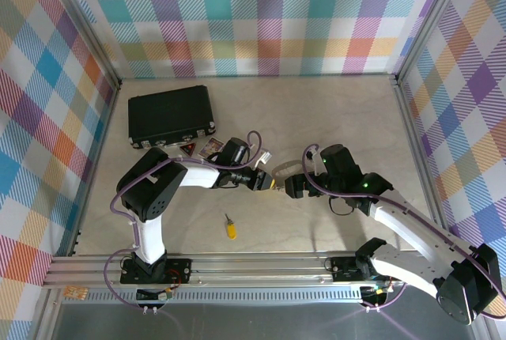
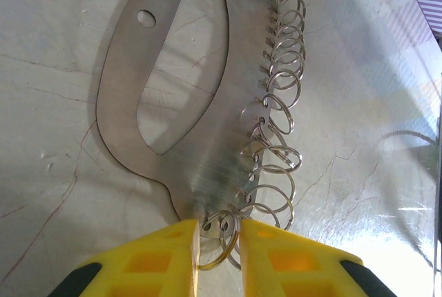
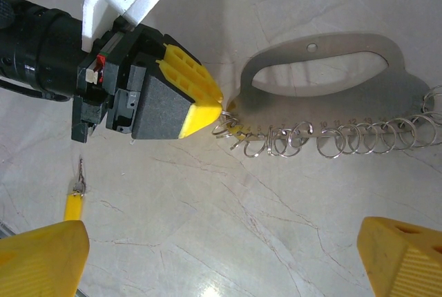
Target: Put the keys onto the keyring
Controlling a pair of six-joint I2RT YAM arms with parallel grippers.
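While left gripper (image 2: 217,245) fingers sit narrow astride keyring (image 2: 114,103) end, likely to anchor it, firm pinch: cannot tell. Right gripper (image 3: 221,262) fingers wide, empty, probably free for key (image 3: 72,206) lying beside one fingertip.

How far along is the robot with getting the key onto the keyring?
Nothing is done yet: the yellow-headed key lies loose on the table, apart from the keyring. In hand: the left hand has its fingers either side of the keyring's narrow end, though a firm grip isn't clear. The right hand hovers open. Left: pick up the key and thread it onto the keyring.
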